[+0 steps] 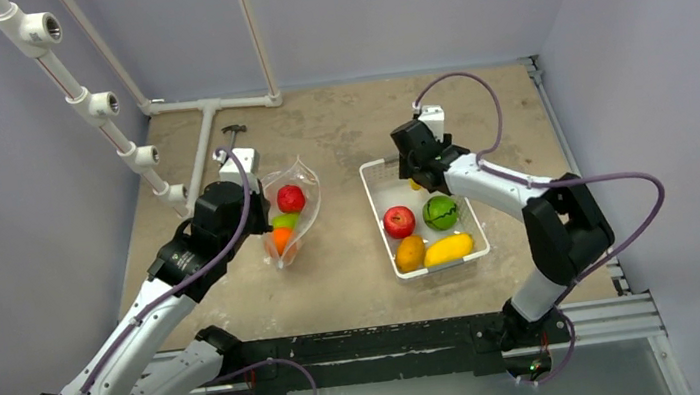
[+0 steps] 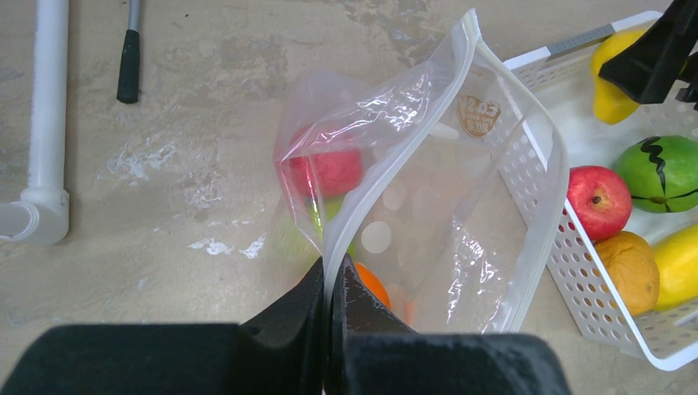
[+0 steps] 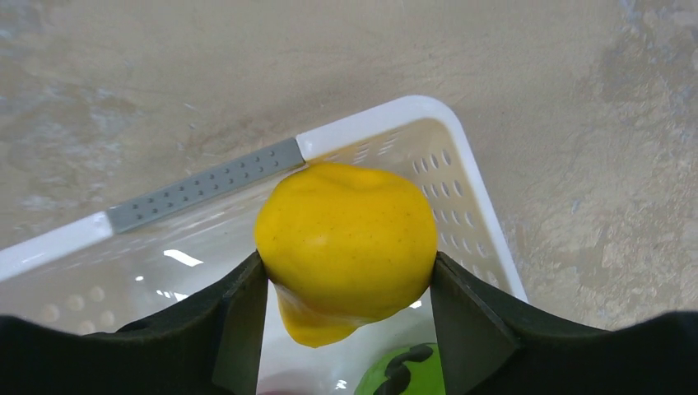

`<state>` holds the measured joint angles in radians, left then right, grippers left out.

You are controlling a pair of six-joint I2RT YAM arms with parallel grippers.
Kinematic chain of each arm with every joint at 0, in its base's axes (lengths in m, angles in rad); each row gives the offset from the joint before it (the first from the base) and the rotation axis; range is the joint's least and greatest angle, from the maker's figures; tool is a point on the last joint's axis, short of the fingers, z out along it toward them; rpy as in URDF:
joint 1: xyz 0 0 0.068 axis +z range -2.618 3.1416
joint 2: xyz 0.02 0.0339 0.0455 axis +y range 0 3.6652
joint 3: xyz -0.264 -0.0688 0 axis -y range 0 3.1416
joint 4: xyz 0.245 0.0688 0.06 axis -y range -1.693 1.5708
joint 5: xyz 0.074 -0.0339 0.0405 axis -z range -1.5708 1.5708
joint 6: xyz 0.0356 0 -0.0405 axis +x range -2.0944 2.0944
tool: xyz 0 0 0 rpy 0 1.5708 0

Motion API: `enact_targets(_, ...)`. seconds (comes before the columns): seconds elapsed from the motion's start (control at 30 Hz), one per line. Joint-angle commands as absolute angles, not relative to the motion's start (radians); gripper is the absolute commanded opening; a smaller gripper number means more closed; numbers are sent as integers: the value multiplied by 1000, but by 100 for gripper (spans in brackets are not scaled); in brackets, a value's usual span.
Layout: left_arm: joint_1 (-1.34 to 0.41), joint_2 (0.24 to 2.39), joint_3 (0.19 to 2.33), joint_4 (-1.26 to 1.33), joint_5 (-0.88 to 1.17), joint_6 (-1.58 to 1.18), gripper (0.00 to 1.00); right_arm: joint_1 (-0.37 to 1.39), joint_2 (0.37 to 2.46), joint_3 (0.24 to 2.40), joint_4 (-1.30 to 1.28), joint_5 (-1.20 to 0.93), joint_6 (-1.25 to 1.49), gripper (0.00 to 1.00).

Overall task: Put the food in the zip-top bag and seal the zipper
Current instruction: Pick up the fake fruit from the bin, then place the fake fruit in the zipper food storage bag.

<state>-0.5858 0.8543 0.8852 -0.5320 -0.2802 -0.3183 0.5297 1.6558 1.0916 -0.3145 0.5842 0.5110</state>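
Note:
The zip-top bag (image 1: 298,204) stands open left of centre, with a red fruit (image 2: 331,170), a green one (image 2: 328,216) and an orange one (image 2: 372,285) inside. My left gripper (image 2: 332,280) is shut on the zipper (image 2: 387,140) at the bag's near mouth edge and holds it up. In the white basket (image 1: 374,205) lie a red apple (image 1: 399,221), a green fruit (image 1: 440,212), an orange fruit (image 1: 410,253) and a yellow mango (image 1: 449,249). My right gripper (image 3: 346,265) is at the basket's far end, shut on a yellow fruit (image 3: 346,230) with both fingers touching its sides.
White pipes (image 1: 92,100) with fittings run along the back left. A black-handled tool (image 2: 127,53) lies on the table behind the bag. Grey walls close in the table on three sides. The basket's grey handle strip (image 3: 206,185) is just behind the yellow fruit.

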Motion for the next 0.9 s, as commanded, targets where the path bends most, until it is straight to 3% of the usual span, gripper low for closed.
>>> enact_targets(0.0,-589,848,882,-500,-276,-301,0,528,1568,1103,-276,564,496,29)
enact_targets(0.37,-589,854,882,-500,-279,-301,0,533,1366,1072,-178,373,420,23)
enact_targets(0.87,-588,864,882,-502,-279,-300,0,630,1093,1061,48,-21,344,26)
